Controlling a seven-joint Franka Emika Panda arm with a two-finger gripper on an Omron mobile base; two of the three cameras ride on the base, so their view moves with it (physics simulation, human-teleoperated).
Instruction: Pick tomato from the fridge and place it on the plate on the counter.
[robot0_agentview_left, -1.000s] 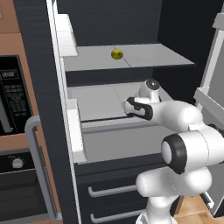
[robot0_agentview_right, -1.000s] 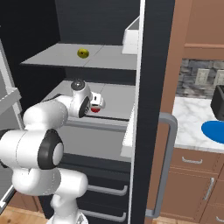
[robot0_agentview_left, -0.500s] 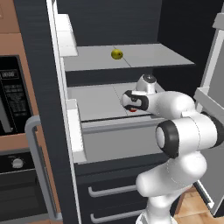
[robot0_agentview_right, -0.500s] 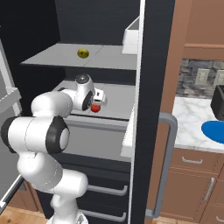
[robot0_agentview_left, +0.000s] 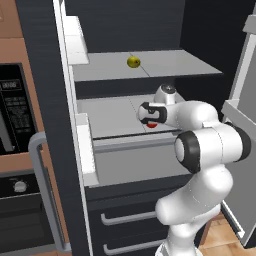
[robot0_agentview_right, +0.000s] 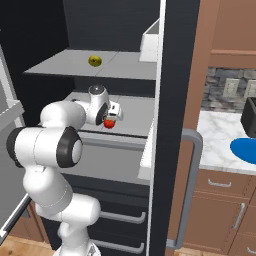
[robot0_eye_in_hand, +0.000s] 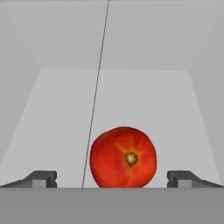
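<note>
The gripper (robot0_eye_in_hand: 112, 179) was held open above the tomato (robot0_eye_in_hand: 123, 157), which was seen between the parted fingertips on a shelf (robot0_agentview_right: 132, 117) of the fridge (robot0_agentview_right: 175, 100). On the counter (robot0_agentview_right: 217, 132), to one side, the blue plate (robot0_agentview_right: 245, 150) was placed.

Bright red tomato (robot0_eye_in_hand: 123, 157) (yellow-brown stem scar), blue plate (robot0_agentview_right: 246, 150), grey-veined white counter (robot0_agentview_right: 220, 137)

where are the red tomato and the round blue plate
red tomato (robot0_eye_in_hand: 123, 157): hand view, on its glossy upper skin, left of the stem
round blue plate (robot0_agentview_right: 246, 150): right base view, on its flat face
</note>
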